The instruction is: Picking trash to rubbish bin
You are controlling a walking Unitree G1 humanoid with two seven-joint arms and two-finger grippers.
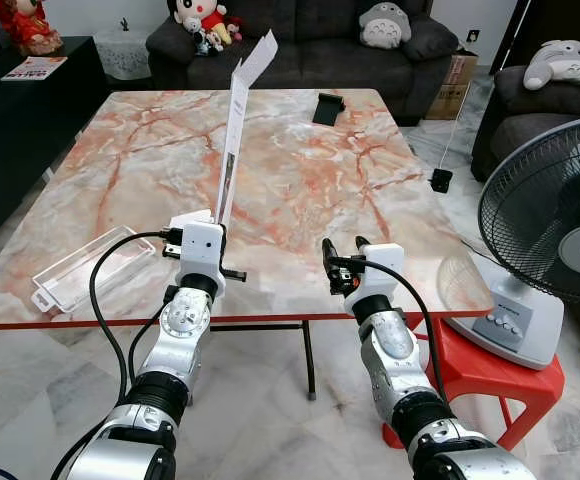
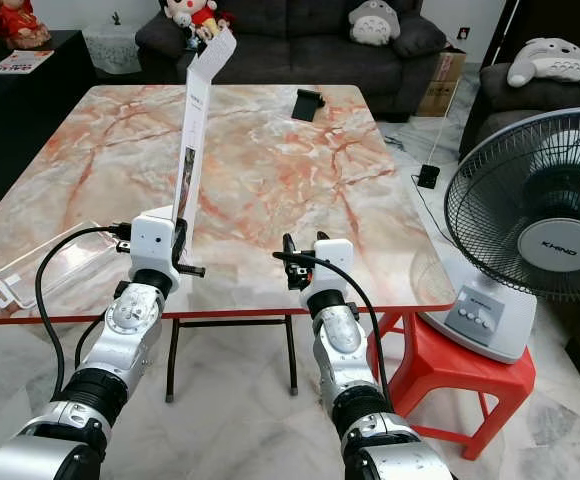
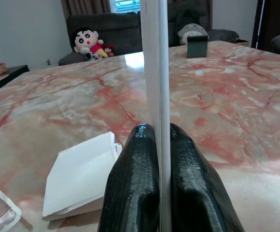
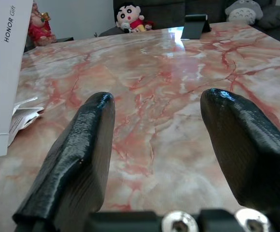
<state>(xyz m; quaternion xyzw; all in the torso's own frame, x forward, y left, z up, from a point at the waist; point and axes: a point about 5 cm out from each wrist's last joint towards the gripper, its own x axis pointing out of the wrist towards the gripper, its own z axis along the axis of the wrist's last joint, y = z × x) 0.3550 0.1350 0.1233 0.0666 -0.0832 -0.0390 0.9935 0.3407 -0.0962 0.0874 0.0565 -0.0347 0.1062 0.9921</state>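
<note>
The left tool (image 1: 213, 225) is clenched on the lower end of a long white flattened carton (image 1: 234, 130), which stands almost upright above the marble table (image 1: 370, 150), its top flap bent over toward the sofa. In the left wrist view the two black fingers (image 3: 135, 179) pinch the sheet's thin edge between them, with folded white paper (image 3: 79, 176) lying on the table just beside. The right tool (image 1: 342, 262) hovers over the near table edge, released, its fingers spread well apart and holding nothing. A clear plastic tray (image 1: 85, 268) lies near the table's left corner, and a small dark object (image 1: 328, 108) sits at the far side. To carry this well, the pinch should probably remain firm while the arm moves slowly, since so tall a piece held by one end may swing or slip; keeping it away from the standing fan (image 1: 560, 225) on the right seems wise. No rubbish bin can be made out, so the way to it is unknown, and the carton's print reads only partly in the right wrist view.
</note>
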